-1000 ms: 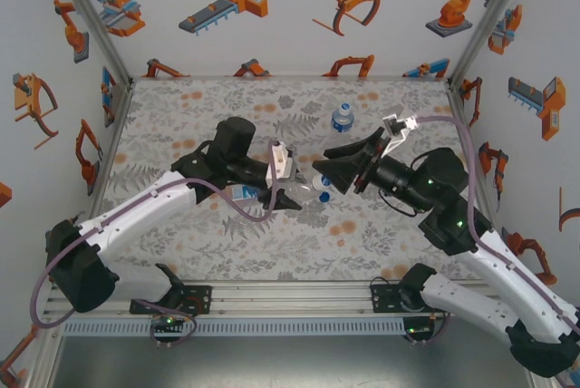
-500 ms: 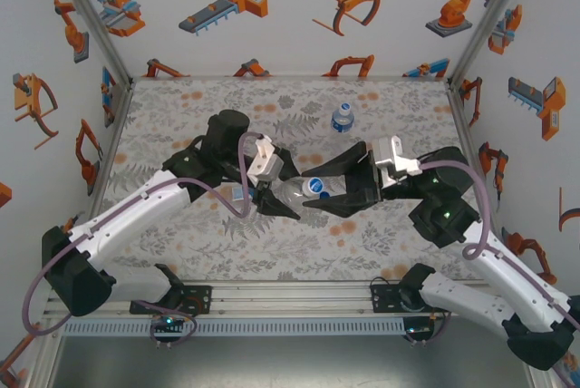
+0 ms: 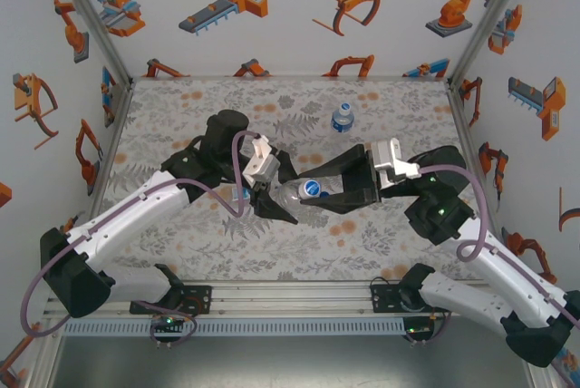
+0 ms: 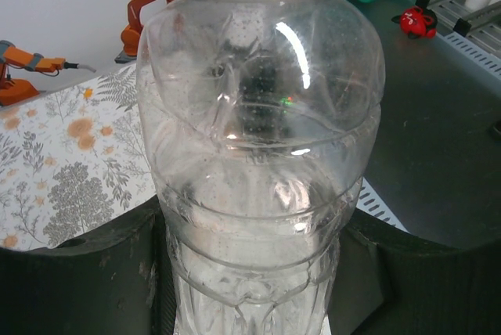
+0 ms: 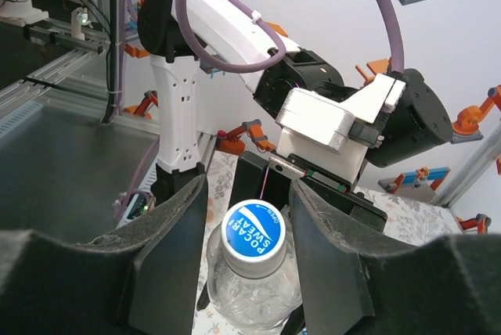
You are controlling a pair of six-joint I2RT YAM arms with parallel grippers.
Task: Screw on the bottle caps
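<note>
My left gripper (image 3: 276,198) is shut on a clear bottle (image 3: 292,194), held off the mat with its neck pointing right. In the left wrist view the bottle (image 4: 258,155) stands between the dark fingers (image 4: 78,272), pinched at its lower body. A blue cap (image 3: 313,188) sits on the neck. My right gripper (image 3: 331,190) faces it from the right. In the right wrist view the cap (image 5: 253,239) lies between the jaws of my right gripper (image 5: 249,206), which is open with a thin gap on each side of the cap.
A second bottle (image 3: 342,118) with a blue cap stands upright at the back middle of the flowered mat (image 3: 181,116). A blue-and-white labelled piece (image 3: 239,195) lies under my left wrist. Printed walls close off the left, back and right sides.
The left gripper turned and raised the bottle so its cap faces right. The right gripper rolled over and moved left until its jaws straddle the cap, then narrowed slightly.
</note>
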